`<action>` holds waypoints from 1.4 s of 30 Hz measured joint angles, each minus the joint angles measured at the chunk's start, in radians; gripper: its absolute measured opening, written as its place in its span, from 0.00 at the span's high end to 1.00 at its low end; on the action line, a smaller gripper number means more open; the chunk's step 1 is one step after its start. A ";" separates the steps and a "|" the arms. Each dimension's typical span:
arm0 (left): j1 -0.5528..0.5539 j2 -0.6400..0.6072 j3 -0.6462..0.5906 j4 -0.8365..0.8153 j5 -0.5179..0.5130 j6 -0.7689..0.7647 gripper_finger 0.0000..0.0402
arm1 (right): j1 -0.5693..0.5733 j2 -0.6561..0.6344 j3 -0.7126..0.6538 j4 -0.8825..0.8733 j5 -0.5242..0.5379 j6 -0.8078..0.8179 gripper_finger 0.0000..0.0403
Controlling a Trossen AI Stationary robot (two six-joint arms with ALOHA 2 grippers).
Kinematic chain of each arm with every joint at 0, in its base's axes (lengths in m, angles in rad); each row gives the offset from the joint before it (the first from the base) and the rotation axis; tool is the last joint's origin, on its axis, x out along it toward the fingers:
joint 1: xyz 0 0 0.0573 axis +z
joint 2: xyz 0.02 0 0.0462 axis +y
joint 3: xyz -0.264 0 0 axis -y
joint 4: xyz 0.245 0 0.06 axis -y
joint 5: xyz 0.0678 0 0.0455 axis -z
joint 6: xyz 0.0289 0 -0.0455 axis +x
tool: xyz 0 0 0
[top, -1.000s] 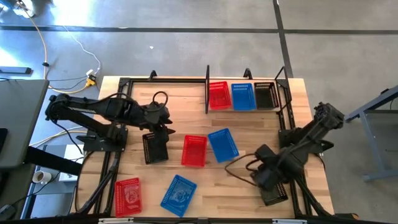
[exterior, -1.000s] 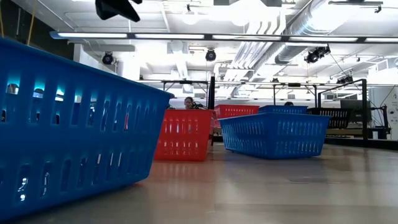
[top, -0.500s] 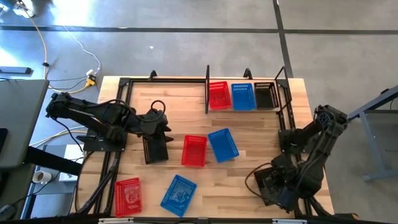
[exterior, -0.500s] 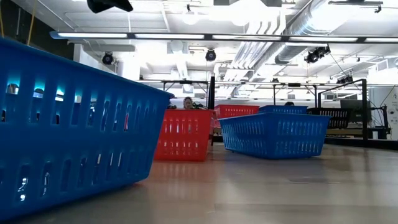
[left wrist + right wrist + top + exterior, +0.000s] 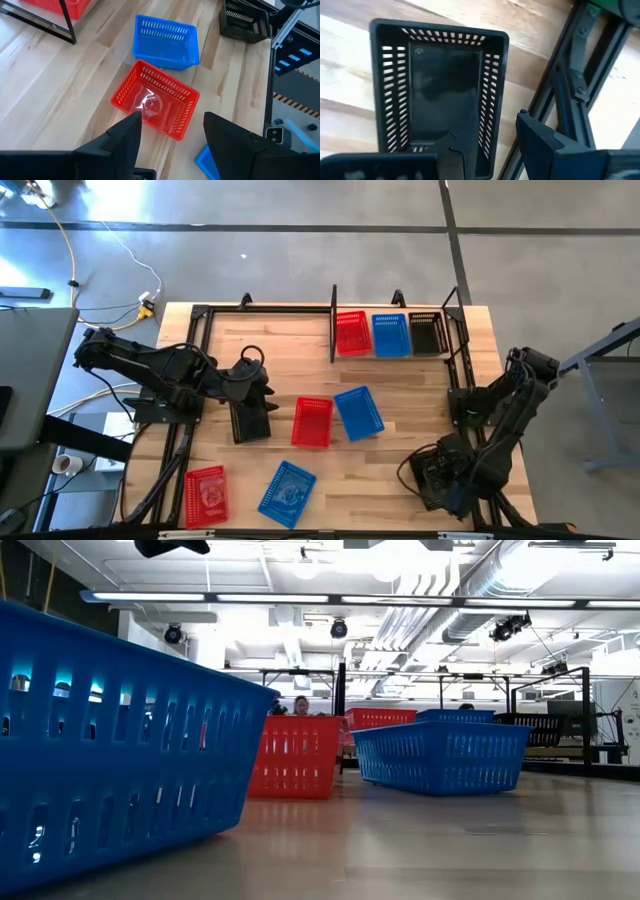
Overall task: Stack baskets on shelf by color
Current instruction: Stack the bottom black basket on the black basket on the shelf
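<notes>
The shelf at the far right holds a red, a blue and a black basket side by side. On the table lie a black basket, a red and a blue one mid-table, and a red and a blue one near the front edge. My left gripper hangs open above the left black basket's far end. My right gripper is open, pointing down over another black basket at the near right. One finger is over its inside and one outside its long wall.
Black arm-mount frames run along both table sides; the right one lies right beside the near-right black basket. Bare wood shows between the shelf and the mid-table baskets. In the low view the front blue basket fills the left.
My right gripper has swung toward the table's near edge and come down over the near-right black basket, rolling its wrist as it went. My left gripper has drifted a little toward the near edge, over the left black basket. No basket has moved.
</notes>
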 joint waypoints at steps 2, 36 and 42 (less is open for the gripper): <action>0.000 0.000 0.000 0.000 0.000 -0.002 0.49 | 0.000 -0.001 -0.018 0.019 -0.013 0.000 0.71; 0.000 0.000 0.000 0.001 -0.052 -0.008 0.49 | 0.004 -0.001 -0.261 0.400 -0.137 0.020 0.99; 0.000 0.000 0.000 0.001 -0.117 -0.006 0.49 | -0.013 -0.001 -0.214 0.398 -0.077 0.007 0.99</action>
